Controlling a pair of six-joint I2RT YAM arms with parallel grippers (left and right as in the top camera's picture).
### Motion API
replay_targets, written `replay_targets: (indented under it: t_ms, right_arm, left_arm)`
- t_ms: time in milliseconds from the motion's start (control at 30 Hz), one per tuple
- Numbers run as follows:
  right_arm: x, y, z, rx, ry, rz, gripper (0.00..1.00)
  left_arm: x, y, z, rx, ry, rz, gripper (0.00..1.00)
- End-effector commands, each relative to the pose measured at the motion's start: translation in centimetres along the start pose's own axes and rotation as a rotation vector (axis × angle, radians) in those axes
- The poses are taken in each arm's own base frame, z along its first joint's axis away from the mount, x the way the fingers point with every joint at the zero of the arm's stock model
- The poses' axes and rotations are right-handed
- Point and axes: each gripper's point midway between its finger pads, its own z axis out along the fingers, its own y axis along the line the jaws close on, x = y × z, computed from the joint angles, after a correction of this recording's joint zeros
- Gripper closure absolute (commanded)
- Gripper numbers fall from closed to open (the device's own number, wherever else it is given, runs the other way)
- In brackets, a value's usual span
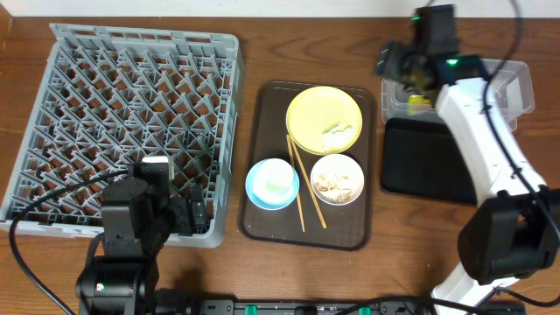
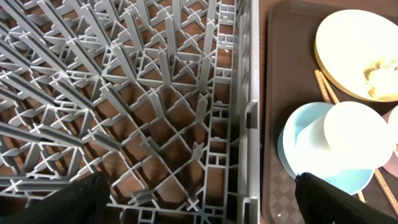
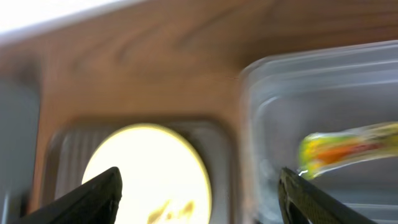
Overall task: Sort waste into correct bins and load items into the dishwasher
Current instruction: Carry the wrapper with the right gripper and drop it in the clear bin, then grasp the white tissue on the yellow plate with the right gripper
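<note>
My right gripper (image 1: 404, 70) hangs open over the left end of the clear tub (image 1: 516, 83); nothing is between its fingers (image 3: 93, 194). The green-and-orange wrapper (image 3: 348, 146) lies loose inside the tub, also visible from overhead (image 1: 418, 101). The yellow plate (image 1: 324, 118) carries a crumpled white scrap (image 1: 339, 133). The cream bowl (image 1: 337, 178) holds beige food bits. A white cup (image 2: 357, 134) sits in the light-blue bowl (image 1: 272, 184), chopsticks (image 1: 302, 188) beside it. My left gripper (image 2: 205, 205) stands open over the grey dish rack's (image 1: 131, 122) front right corner.
The plate, bowls and chopsticks rest on a brown serving tray (image 1: 262, 223) between the rack and the bins. The flat black tray (image 1: 424, 162) lies in front of the clear tub. My right arm (image 1: 486, 140) reaches across the black tray.
</note>
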Motion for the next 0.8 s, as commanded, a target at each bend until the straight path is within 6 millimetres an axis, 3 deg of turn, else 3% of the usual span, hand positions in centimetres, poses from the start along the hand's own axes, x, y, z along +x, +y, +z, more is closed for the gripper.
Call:
replay_targets:
  t_ms: [0, 133, 300, 533, 600, 767]
  right_arm:
    - [3.9, 4.0, 0.8, -0.072, 0.089, -0.309, 0.24]
    - [8.3, 5.7, 3.2, -0.074, 0.183, -0.426, 0.23]
    - [12.2, 4.6, 6.2, 0.022, 0.286, -0.410, 0.28]
    - [15.3, 4.2, 8.8, 0.032, 0.382, -0.367, 0.30]
    - [15.9, 4.1, 9.3, 0.038, 0.398, -0.372, 0.35]
    - [17.2, 4.0, 10.0, 0.046, 0.436, -0.366, 0.60]
  left_arm:
    - [-0.9, -0.3, -0.6, 0.011, -0.027, -0.012, 0.03]
    - [-0.8, -0.3, -0.6, 0.010, -0.022, -0.013, 0.03]
    - [-0.7, -0.3, -0.6, 0.010, -0.020, -0.013, 0.03]
    - [-0.7, -0.3, -0.6, 0.010, -0.020, -0.013, 0.03]
    - [-0.7, -0.3, -0.6, 0.010, -0.020, -0.013, 0.03]
    - [-0.7, -0.3, -0.6, 0.010, -0.020, -0.013, 0.03]
